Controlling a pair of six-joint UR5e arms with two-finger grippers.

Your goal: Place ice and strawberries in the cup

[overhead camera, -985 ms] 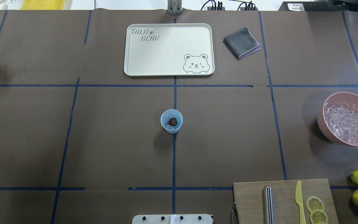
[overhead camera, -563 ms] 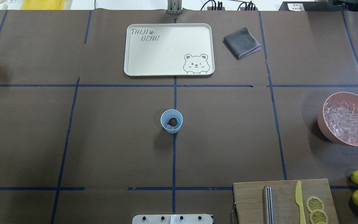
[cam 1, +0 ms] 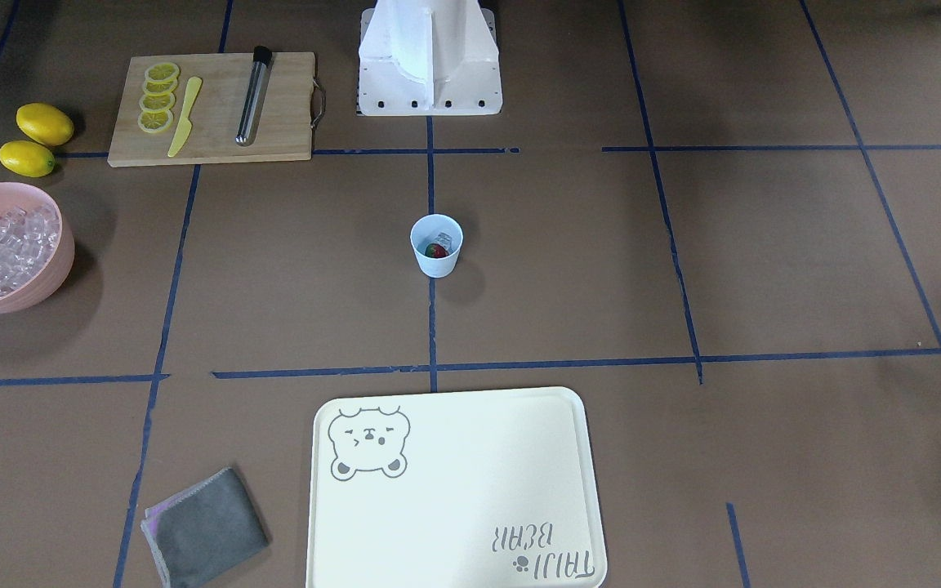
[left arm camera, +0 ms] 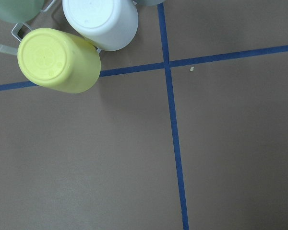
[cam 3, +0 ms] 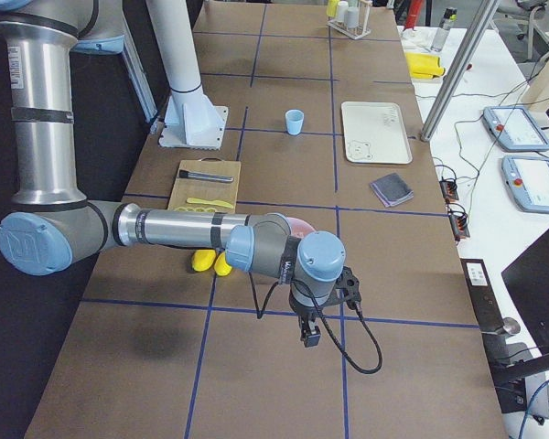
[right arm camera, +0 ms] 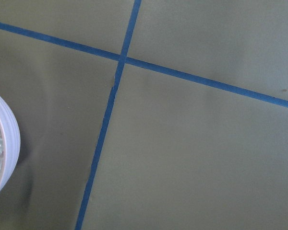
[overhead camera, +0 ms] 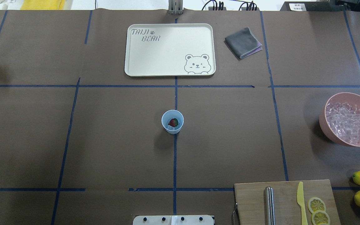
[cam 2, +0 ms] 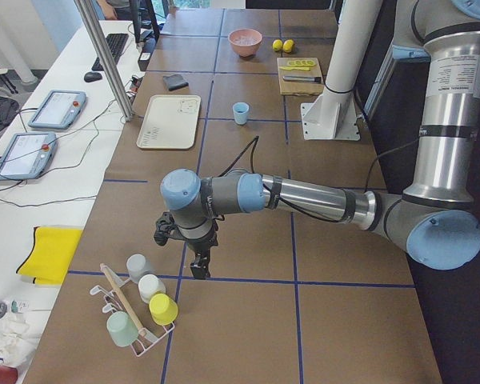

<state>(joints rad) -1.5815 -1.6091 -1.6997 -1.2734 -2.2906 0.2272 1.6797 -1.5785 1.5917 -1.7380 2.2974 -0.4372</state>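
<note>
around: tray (overhead camera: 167,50) beyond cup (overhead camera: 180,120), pink bowl (overhead camera: 325,125) well to its right
pink bowl: ice (overhead camera: 348,122)
cup: strawberry (overhead camera: 173,122) on ice
left gripper (cam 2: 200,268), right gripper (cam 3: 309,337): well apart from cup, grip cannot tell

The cup (overhead camera: 165,117) is a small pale-blue tumbler without a handle. It stands upright near the middle of the bench (overhead camera: 230,140), on a blue tape line (overhead camera: 175,156). Inside it lies one red strawberry (overhead camera: 173,122) with a green top, and a clear ice cube (overhead camera: 171,127) touches it. Many more whitish cubes (overhead camera: 348,123) are heaped in the pink bowl (overhead camera: 325,128), well apart from the cup, at the robot's right.
</note>
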